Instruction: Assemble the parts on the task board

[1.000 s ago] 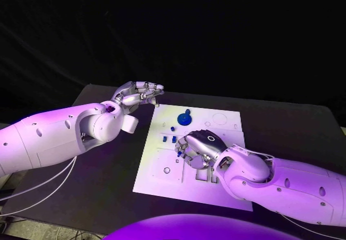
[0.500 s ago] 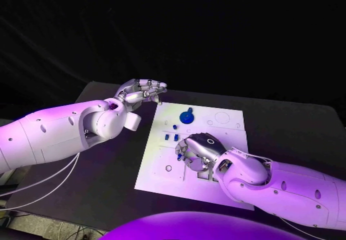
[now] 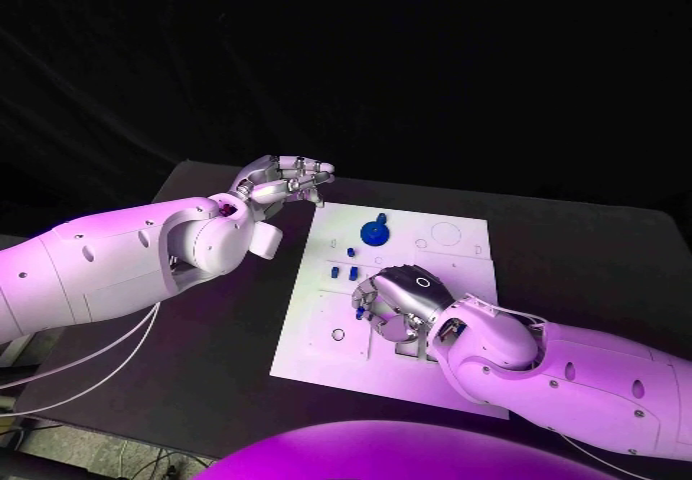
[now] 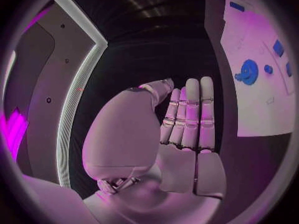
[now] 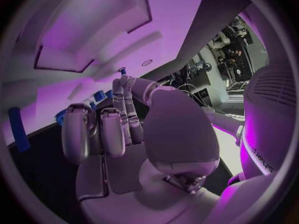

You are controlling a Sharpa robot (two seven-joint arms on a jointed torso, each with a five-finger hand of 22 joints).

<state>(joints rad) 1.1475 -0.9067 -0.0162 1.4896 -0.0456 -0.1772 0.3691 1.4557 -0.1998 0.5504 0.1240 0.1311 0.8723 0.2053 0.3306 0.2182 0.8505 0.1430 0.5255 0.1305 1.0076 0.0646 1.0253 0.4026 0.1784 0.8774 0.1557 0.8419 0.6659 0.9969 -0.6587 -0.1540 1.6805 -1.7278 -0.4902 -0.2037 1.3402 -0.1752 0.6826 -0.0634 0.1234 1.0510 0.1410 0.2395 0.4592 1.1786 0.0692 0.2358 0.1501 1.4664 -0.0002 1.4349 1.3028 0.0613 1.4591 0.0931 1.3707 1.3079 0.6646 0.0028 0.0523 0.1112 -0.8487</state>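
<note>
Hovering over the black worktop [image 3: 216,340] just off the task board's far left corner, the left hand [image 3: 283,180] holds nothing — fingers [image 4: 191,112] straight and pressed side by side. Task board [image 3: 325,360] lies mid-worktop; a round blue part [image 3: 374,236] sits near its far edge, small blue parts [image 3: 343,271] just nearer. Right hand [image 3: 398,300] is low over the board's middle, fingers [image 5: 102,129] curled down — they pinch a small blue part.
</note>
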